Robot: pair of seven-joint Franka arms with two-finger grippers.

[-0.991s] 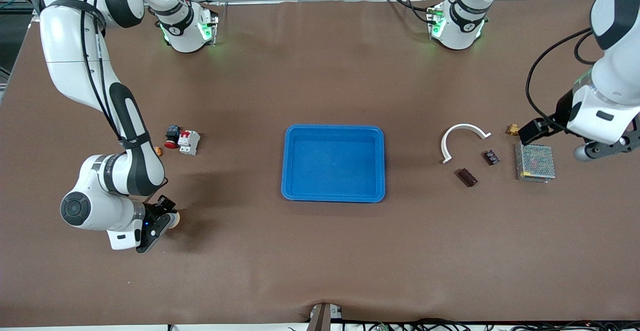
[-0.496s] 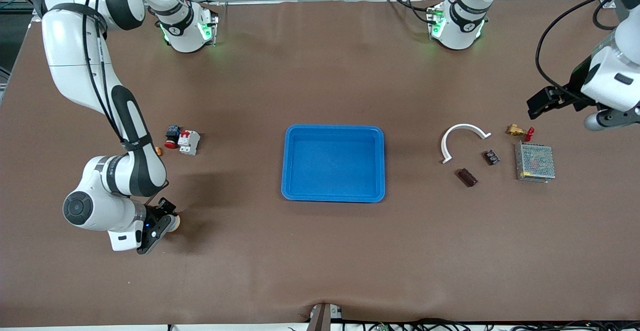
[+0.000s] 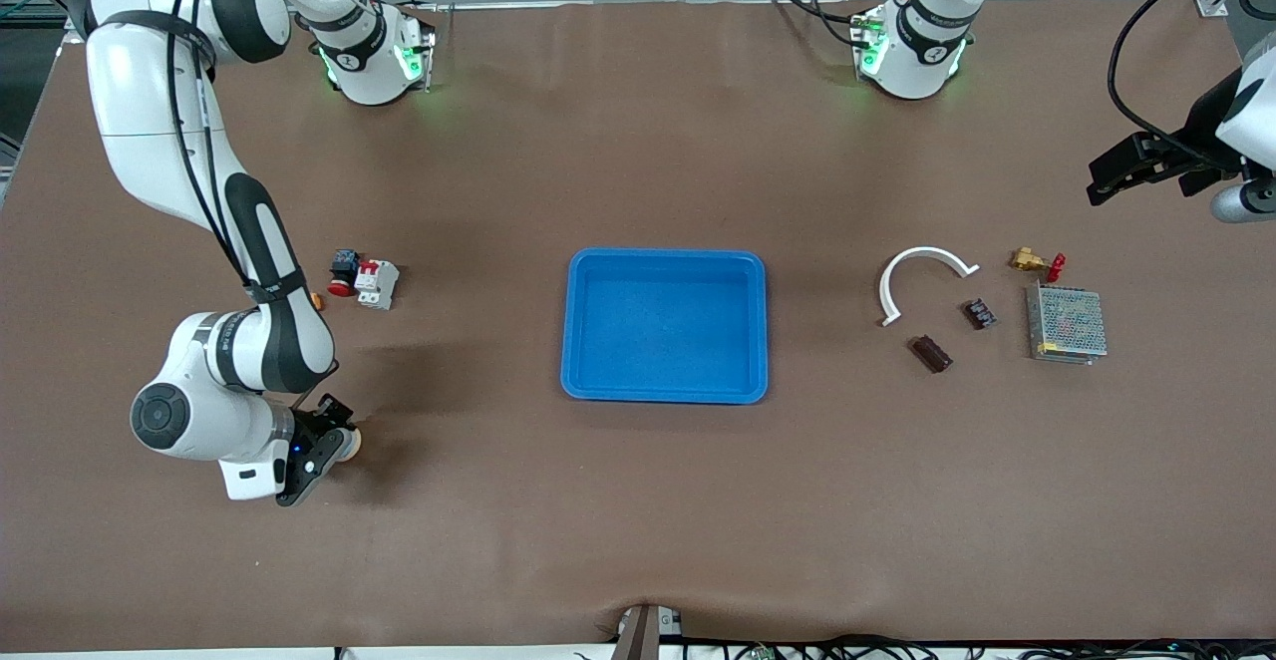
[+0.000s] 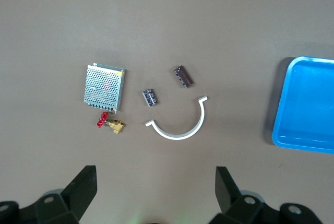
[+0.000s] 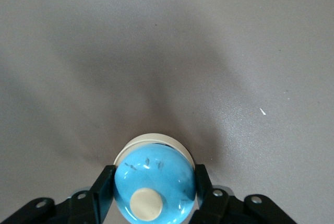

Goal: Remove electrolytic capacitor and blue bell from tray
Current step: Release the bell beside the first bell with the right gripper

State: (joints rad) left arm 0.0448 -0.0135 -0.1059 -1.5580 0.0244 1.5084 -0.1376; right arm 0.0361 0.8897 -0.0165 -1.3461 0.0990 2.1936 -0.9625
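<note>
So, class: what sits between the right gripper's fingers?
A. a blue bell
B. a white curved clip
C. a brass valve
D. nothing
A: in the right wrist view the right gripper has a finger on either side of the blue bell, while the white clip and the brass valve lie on the table toward the left arm's end.
</note>
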